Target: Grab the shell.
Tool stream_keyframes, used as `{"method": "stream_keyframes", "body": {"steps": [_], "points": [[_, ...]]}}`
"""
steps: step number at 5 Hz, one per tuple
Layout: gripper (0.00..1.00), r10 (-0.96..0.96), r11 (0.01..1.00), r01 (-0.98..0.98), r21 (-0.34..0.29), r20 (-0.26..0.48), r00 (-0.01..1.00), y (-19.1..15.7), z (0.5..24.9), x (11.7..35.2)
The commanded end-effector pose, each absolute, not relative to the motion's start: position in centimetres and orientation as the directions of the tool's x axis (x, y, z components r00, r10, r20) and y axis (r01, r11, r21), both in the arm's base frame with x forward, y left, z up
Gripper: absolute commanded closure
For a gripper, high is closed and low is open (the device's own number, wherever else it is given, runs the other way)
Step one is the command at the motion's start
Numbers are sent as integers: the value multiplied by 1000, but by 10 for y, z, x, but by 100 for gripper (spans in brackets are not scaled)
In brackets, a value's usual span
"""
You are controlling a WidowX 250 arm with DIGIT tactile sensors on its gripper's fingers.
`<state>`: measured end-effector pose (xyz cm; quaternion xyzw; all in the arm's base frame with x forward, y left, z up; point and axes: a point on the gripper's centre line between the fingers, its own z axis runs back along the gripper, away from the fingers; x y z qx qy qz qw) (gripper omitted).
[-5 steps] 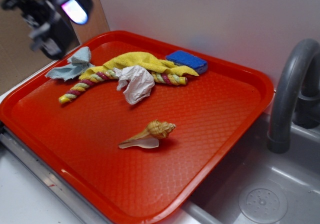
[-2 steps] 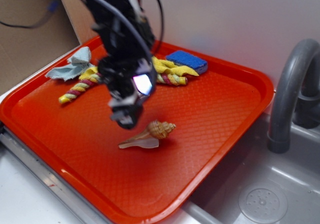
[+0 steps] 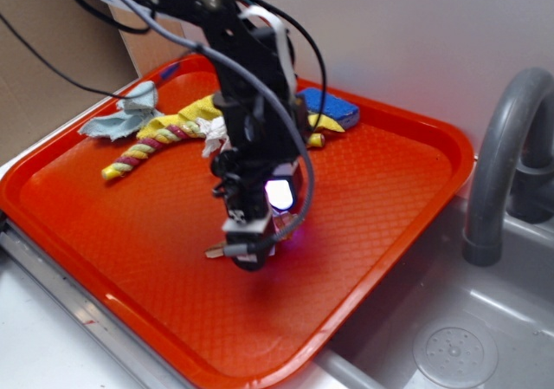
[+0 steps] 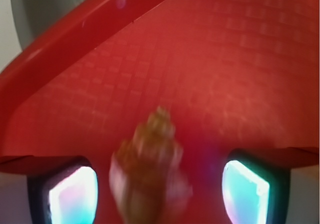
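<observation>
- We see the gripper (image 3: 251, 249) low over the middle of the red tray (image 3: 381, 198), its arm coming down from the 11 o'clock corner of the exterior view.
- The shell (image 4: 150, 169) lies on the tray directly under the gripper; in the exterior view its pointed tail (image 3: 213, 252) pokes out at the gripper's 9 o'clock side.
- In the wrist view the shell is blurred and sits between the two fingers, one pad (image 4: 72, 194) at 7 o'clock and the other at 5 o'clock.
- The fingers stand apart, one on each side of the shell, with red tray showing between each pad and the shell; we see no contact.
- Behind the arm, toward 12 o'clock on the tray, lie a yellow cloth (image 3: 201, 109), a striped rope (image 3: 143, 150) running out to 10 o'clock, and a white paper wad (image 3: 211, 134) partly hidden by the arm.
- A grey rag (image 3: 121, 119) rests at the tray's 10 o'clock edge, touching the rope's end of the pile.
- A blue sponge (image 3: 333, 107) sits at 1 o'clock, just beside the cloth.
- A grey faucet (image 3: 502, 164) rises at 3 o'clock, off the tray, over a sink (image 3: 450, 346).
</observation>
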<state>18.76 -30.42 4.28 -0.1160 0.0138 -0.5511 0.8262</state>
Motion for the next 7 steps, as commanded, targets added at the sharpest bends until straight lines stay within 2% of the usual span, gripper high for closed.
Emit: {"method": "stream_keyframes", "body": {"steps": [1, 2, 4, 5, 6, 7], "points": [[38, -947, 306, 939, -155, 51, 317, -327, 49, 164], [100, -940, 332, 933, -138, 31, 339, -327, 50, 162], [100, -924, 381, 918, -109, -10, 382, -310, 52, 157], [100, -911, 411, 907, -92, 1, 412, -302, 71, 163], [100, -847, 530, 847, -45, 22, 531, -284, 120, 174], [100, -688, 721, 691, -54, 69, 722, -232, 169, 178]]}}
